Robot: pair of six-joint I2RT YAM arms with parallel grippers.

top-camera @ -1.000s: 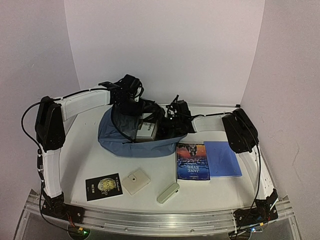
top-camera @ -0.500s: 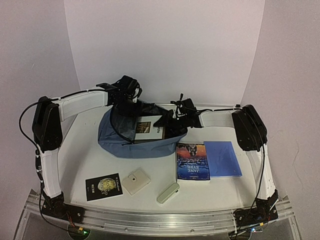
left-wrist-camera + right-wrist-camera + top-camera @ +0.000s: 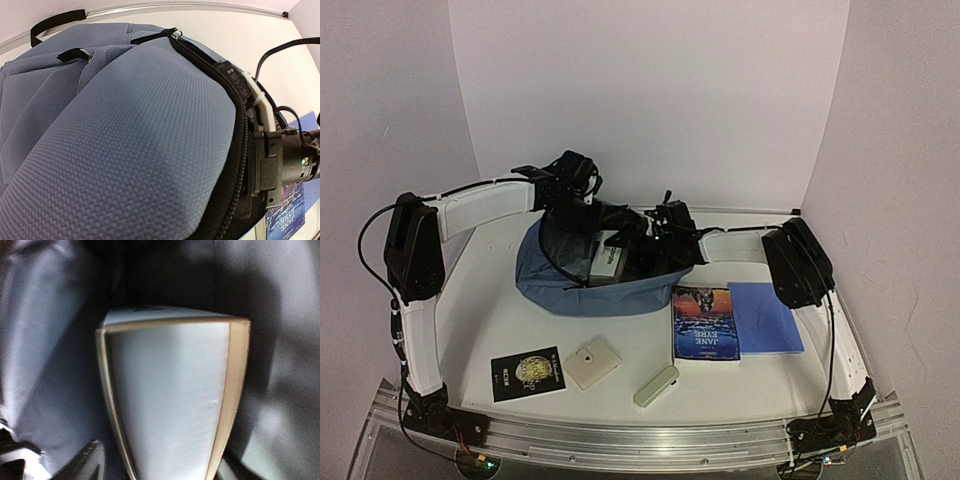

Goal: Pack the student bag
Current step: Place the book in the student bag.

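Observation:
The slate-blue student bag (image 3: pixel 590 290) lies at the back middle of the table with its mouth facing right. At the bag's raised upper edge, my left gripper (image 3: pixel 570 205) holds the opening up; blue fabric (image 3: pixel 125 125) fills the left wrist view and hides the fingers. My right gripper (image 3: pixel 655 235) reaches into the mouth. It carries a thick book with tan covers (image 3: pixel 170 400), white page edge towards the camera, inside the dark lining. The gripper (image 3: pixel 159 467) straddles the book, and a dark finger (image 3: pixel 92 460) shows beside each cover. The same book's pale edge (image 3: pixel 608 258) shows in the opening.
In front of the bag lie a Jane Eyre book (image 3: pixel 704 322) and a flat bright-blue notebook (image 3: pixel 765 317). Nearer the front edge are a black booklet (image 3: pixel 527 372), a cream square box (image 3: pixel 592 362) and a pale green case (image 3: pixel 656 385). White walls close the back.
The right arm pulled back out of the bag's mouth half a second ago, showing the book's cover, then pushed in again with the book on edge. The left arm stayed put.

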